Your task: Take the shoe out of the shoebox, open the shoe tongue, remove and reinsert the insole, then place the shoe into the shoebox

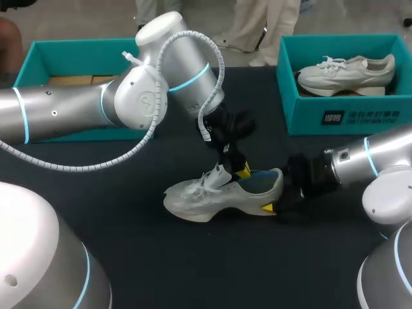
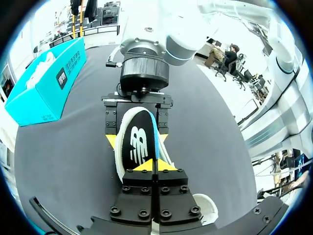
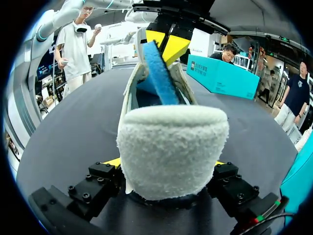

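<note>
A white shoe stands on the dark table, toe towards the left. My right gripper comes in from the right and is shut on the heel; in the right wrist view the fuzzy heel collar fills the space between its fingers. My left gripper hangs over the shoe's opening. Its yellow tips are shut on the insole, black on top with a blue underside, which stands partly lifted out of the shoe.
A teal shoebox at the back right holds a second white shoe. Another teal shoebox stands at the back left, behind my left arm.
</note>
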`<state>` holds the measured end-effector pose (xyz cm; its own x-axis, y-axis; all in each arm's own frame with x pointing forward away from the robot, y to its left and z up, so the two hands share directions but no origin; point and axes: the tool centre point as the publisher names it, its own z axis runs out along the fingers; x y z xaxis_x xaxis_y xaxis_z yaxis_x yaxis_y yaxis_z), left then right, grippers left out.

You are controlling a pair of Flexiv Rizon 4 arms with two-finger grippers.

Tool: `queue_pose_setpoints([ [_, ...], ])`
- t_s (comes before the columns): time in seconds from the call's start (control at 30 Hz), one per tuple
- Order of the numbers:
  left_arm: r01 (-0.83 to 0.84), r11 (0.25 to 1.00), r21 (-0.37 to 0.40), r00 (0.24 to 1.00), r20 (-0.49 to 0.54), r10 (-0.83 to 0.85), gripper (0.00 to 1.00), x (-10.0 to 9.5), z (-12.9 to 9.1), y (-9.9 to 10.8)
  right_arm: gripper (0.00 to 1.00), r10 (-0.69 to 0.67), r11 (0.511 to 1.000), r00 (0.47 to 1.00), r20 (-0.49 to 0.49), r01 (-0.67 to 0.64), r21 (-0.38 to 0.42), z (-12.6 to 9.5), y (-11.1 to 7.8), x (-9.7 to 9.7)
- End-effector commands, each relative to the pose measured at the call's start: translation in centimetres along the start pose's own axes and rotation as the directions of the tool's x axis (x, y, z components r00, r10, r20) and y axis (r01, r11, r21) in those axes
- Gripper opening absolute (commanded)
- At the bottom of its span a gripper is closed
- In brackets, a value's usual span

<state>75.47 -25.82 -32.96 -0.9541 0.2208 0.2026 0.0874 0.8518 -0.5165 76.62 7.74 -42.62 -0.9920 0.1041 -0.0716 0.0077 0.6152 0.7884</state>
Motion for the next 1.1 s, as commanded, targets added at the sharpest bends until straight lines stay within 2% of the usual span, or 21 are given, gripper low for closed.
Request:
queue_pose_setpoints([
  [0.03, -0.008, 1.0, 0.016, 1.0, -0.001, 0.008, 0.0, 0.1, 0.0, -0.5, 0.0, -0.001, 1.0, 1.0, 0.001, 0.001, 0.002, 0.3, -0.2, 0.2],
  [0.23, -0.012, 0.999, 0.029, 1.0, -0.005, 0.012, 0.0, 0.3, 0.0, -0.8, 0.0, -0.001, 1.0, 1.0, 0.001, 0.001, 0.002, 0.3, -0.2, 0.2],
  [0.37, -0.007, 1.0, 0.026, 1.0, 0.0, 0.007, 0.0, 0.5, 0.1, -0.1, 0.0, -0.001, 1.0, 1.0, 0.001, 0.001, 0.002, 0.3, -0.2, 0.2],
  [0.53, 0.024, 0.997, 0.067, 1.0, 0.011, -0.025, 0.0, 0.5, -0.6, 0.8, 0.0, -0.001, 1.0, 1.0, 0.001, 0.001, 0.002, 0.3, -0.2, 0.2],
  [0.73, 0.02, 0.997, 0.08, 0.999, 0.032, -0.023, 0.0, 1.1, -1.3, 0.9, 0.0, -0.001, 1.0, 1.0, 0.001, 0.001, 0.002, 0.3, -0.2, 0.2],
  [0.9, 0.016, 0.996, 0.086, 0.999, 0.037, -0.019, 0.0, 1.0, -1.1, 0.3, 0.0, -0.001, 1.0, 1.0, 0.001, 0.001, 0.002, 0.3, -0.2, 0.2],
  [1.1, -0.006, 0.996, 0.094, 0.999, 0.034, 0.003, 0.0, 1.0, -0.6, -1.4, 0.0, -0.001, 1.0, 1.0, 0.001, 0.001, 0.002, 0.3, -0.2, 0.2],
])
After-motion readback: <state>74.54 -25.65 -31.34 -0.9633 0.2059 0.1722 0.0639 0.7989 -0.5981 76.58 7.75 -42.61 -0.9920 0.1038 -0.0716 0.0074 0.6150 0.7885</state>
